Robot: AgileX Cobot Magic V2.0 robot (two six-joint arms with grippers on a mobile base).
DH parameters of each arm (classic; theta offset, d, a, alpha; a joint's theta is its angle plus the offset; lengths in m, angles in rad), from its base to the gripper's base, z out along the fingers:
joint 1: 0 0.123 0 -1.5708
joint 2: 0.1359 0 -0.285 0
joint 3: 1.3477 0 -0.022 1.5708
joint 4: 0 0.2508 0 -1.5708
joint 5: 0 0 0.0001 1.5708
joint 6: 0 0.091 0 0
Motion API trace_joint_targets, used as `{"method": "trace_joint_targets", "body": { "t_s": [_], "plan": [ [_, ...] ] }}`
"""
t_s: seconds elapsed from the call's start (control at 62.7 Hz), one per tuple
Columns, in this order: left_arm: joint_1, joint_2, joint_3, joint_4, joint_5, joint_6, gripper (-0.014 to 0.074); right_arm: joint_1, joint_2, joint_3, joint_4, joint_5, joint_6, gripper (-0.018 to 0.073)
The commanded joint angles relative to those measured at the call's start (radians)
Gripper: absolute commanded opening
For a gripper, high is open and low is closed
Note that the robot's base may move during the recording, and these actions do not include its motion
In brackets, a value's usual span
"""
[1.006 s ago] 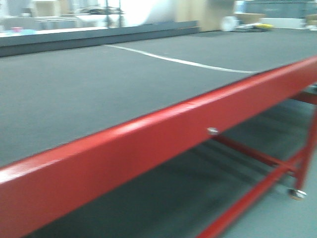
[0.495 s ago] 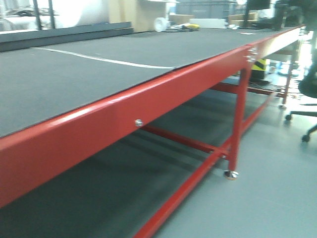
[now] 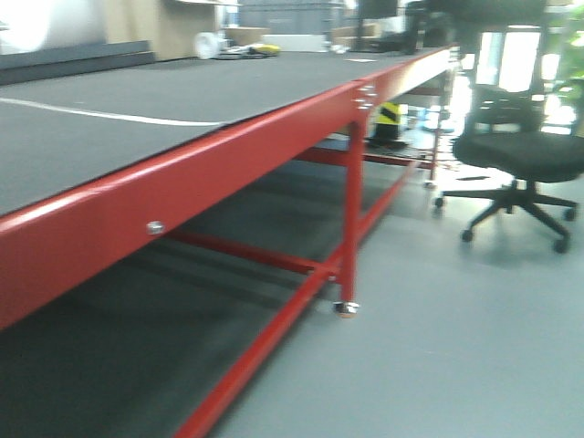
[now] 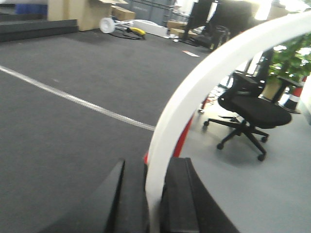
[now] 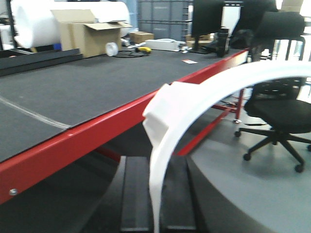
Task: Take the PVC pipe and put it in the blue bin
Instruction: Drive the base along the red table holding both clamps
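Pinching a curved white PVC pipe (image 4: 194,92), the left gripper (image 4: 150,167) holds it above the edge of the red-framed, grey-topped table (image 4: 73,121). Right gripper (image 5: 156,162) clamps a collared white pipe arc (image 5: 167,114), just off that table.

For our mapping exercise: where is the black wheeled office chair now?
Front view: the black wheeled office chair stands on the grey floor at right, apart from the red table's near leg.

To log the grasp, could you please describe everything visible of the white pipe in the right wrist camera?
The white pipe looks like smooth, matte plastic. It rises from between the right gripper's two black fingers, which close on it, then arcs up and right across the frame. A thicker section sits at the bend. Its far end leaves the view.
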Motion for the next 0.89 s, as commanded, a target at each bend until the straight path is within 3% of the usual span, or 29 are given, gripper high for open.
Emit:
{"method": "trace_joint_targets", "body": {
  "t_s": [0.0, 0.878],
  "plan": [
    [0.001, -0.006, -0.001, -0.001, -0.030, -0.001, -0.0111, -0.001, -0.001, 0.000, -0.010, -0.022, -0.007, -0.0162],
    [0.001, -0.006, -0.001, -0.001, -0.030, -0.001, -0.0111, -0.001, -0.001, 0.000, -0.010, -0.022, -0.007, -0.0162]
  ]
}}
